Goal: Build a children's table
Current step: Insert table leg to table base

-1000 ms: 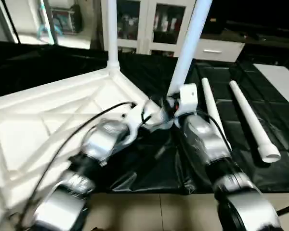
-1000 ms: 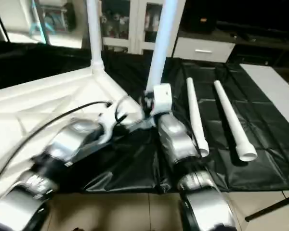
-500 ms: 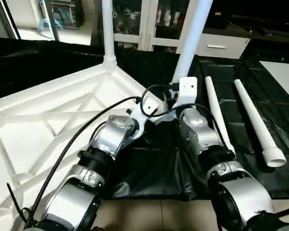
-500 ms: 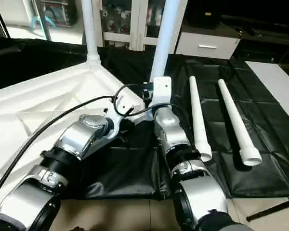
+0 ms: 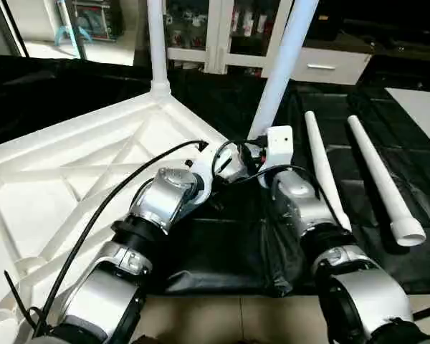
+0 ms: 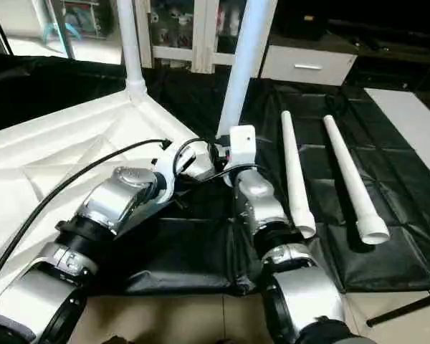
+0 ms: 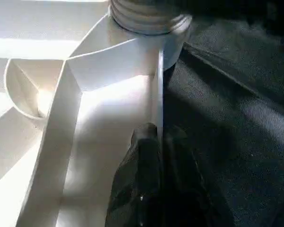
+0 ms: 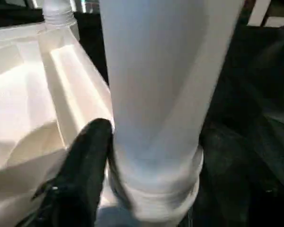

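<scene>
Your landmark is the tabletop (image 5: 79,179), lying upside down on the black sheet (image 5: 222,247) with its ribbed, X-braced underside facing up. It takes up the left of the head views and runs out past their left edge.

At the tabletop's far corner one leg (image 5: 156,43) stands upright in its socket. At the corner nearest the middle of the scene a second leg (image 5: 285,64) rises from its socket, leaning a little to the right; in the right wrist view you see its collar sitting on top of the socket.

Your left gripper (image 7: 156,137) is at the tabletop's edge just below that second socket. Its fingers (image 7: 137,175) are pressed together on the thin rim wall of the tabletop, one on the ribbed inner side and one on the outer side over the black sheet.

Your right gripper (image 8: 146,156) is at the base of the leaning leg. One black finger (image 8: 87,156) lies close against the leg's side just above the collar; the other is only dimly visible to the right of the tube in the right wrist view, dark against the black sheet, so you cannot tell whether the pair is clamped on the leg or standing loose around it.

To the right of the tabletop, well apart from it, two loose legs (image 5: 326,172) (image 5: 383,183) lie side by side on the black sheet, wide ends toward you. Beyond the tabletop's far corner stands a white cabinet (image 5: 215,32) with glass doors.
</scene>
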`<state>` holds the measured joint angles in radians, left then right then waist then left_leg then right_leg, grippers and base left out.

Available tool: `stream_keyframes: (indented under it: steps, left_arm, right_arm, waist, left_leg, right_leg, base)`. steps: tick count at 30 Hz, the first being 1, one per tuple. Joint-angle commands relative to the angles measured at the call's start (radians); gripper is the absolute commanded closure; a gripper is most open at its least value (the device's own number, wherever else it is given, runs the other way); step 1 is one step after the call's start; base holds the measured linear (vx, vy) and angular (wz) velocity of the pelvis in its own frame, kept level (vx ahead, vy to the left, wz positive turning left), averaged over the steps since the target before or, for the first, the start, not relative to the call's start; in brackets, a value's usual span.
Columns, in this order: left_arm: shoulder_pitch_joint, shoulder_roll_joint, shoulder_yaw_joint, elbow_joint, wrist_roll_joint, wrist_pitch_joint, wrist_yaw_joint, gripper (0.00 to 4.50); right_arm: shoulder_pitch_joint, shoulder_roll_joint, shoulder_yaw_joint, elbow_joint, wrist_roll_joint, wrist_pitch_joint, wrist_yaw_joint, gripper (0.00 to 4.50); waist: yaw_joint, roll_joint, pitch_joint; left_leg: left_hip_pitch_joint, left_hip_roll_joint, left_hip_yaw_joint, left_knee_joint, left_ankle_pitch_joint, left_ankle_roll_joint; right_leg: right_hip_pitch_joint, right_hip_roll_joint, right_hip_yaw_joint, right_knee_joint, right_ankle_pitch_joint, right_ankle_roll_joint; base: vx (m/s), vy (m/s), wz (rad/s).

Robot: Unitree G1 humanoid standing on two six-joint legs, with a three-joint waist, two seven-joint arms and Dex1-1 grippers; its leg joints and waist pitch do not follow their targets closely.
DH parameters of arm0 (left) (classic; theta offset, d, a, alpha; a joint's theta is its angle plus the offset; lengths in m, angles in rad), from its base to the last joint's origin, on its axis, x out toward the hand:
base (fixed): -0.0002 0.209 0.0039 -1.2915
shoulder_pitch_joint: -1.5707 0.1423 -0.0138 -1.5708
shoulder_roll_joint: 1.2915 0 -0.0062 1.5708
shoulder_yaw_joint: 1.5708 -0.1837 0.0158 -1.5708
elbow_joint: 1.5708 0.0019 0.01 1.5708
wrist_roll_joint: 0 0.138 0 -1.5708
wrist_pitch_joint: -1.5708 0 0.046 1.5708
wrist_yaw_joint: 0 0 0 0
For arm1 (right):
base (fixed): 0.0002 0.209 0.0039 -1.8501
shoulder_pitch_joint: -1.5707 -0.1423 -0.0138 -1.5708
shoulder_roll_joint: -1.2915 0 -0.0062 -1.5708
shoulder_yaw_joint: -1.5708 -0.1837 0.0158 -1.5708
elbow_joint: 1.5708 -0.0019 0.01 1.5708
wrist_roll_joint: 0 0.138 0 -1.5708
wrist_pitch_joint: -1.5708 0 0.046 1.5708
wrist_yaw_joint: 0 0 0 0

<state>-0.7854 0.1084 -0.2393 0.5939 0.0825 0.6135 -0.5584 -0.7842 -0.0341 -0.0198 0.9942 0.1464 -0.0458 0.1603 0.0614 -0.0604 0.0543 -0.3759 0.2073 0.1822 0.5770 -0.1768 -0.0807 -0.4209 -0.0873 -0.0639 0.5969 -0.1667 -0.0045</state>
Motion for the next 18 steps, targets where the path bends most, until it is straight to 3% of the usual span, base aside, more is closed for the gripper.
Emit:
stream_keyframes:
  steps: [1, 3, 4, 9, 10, 12, 14, 18]
  left_arm:
    - [-0.068, 0.02, 0.041, -0.045, -0.003, -0.044, 0.012, 4.5]
    - [-0.071, 0.026, 0.038, -0.037, -0.006, -0.051, 0.005, 4.5]
    - [-0.072, 0.028, 0.036, -0.034, -0.007, -0.054, 0.001, 4.5]
    - [-0.073, 0.042, 0.021, -0.012, -0.008, -0.083, -0.036, 4.5]
    - [-0.069, 0.049, 0.014, -0.007, -0.008, -0.096, -0.05, 4.5]
    - [-0.056, 0.063, 0.002, -0.006, -0.009, -0.117, -0.079, 4.5]
    - [-0.035, 0.081, -0.016, -0.021, -0.01, -0.135, -0.117, 4.5]
    - [-0.004, 0.108, -0.048, -0.047, -0.016, -0.177, -0.184, 4.5]
  right_arm:
    - [0.029, -0.03, -0.011, 0.006, -0.002, 0.03, 0.012, 1.17]
    - [0.051, -0.042, -0.009, -0.05, 0.005, 0.037, 0.05, 0.91]
    - [0.059, -0.044, -0.009, -0.07, 0.007, 0.041, 0.063, 0.91]
    - [0.131, -0.075, -0.01, -0.249, 0.038, 0.099, 0.126, 0.48]
    - [0.155, -0.088, -0.01, -0.307, 0.048, 0.118, 0.143, 0.36]
    - [0.204, -0.121, -0.018, -0.421, 0.071, 0.162, 0.174, 0.22]
    - [0.246, -0.16, -0.024, -0.516, 0.091, 0.195, 0.213, 0.18]
    - [0.293, -0.209, -0.011, -0.621, 0.117, 0.244, 0.311, 0.04]
  waist:
    - [0.009, 0.012, -0.082]
    - [0.011, 0.014, -0.082]
    - [0.012, 0.02, -0.081]
    - [0.016, 0.016, -0.085]
    - [0.016, 0.022, -0.086]
    - [0.023, 0.02, -0.083]
    - [0.032, 0.021, -0.08]
    - [0.037, 0.024, -0.074]
  left_leg:
    - [0.016, 0.013, 0.003, -0.049, -0.036, 0.088]
    - [0.017, 0.013, 0.004, -0.047, -0.025, 0.099]
    - [0.015, 0.013, 0.003, -0.047, -0.022, 0.102]
    - [0.011, 0.01, 0.001, -0.04, 0.03, 0.127]
    - [0.01, 0.01, 0.001, -0.038, 0.032, 0.127]
    - [0.012, 0.011, 0.002, -0.036, 0.022, 0.136]
    - [0.013, 0.013, 0.002, -0.037, -0.007, 0.13]
    - [0.015, 0.016, 0.002, -0.045, -0.114, 0.081]
  right_leg:
    - [0.072, -0.046, 0.036, -0.026, 0.129, -0.289]
    - [0.071, -0.045, 0.036, -0.026, 0.141, -0.298]
    - [0.073, -0.045, 0.036, -0.025, 0.145, -0.3]
    - [0.077, -0.043, 0.035, -0.019, 0.194, -0.308]
    - [0.075, -0.044, 0.036, -0.017, 0.196, -0.311]
    - [0.072, -0.041, 0.036, -0.019, 0.188, -0.305]
    - [0.071, -0.041, 0.037, -0.022, 0.151, -0.295]
    - [0.067, -0.043, 0.038, -0.035, 0.027, -0.27]
  base:
    - [0.0, 0.0, 0.0]
    - [0.0, 0.0, 0.0]
    - [0.0, 0.0, 0.0]
    - [0.0, 0.0, 0.0]
    - [0.0, 0.0, 0.0]
    - [0.0, 0.0, 0.0]
    - [0.0, 0.0, 0.0]
    - [0.0, 0.0, 0.0]
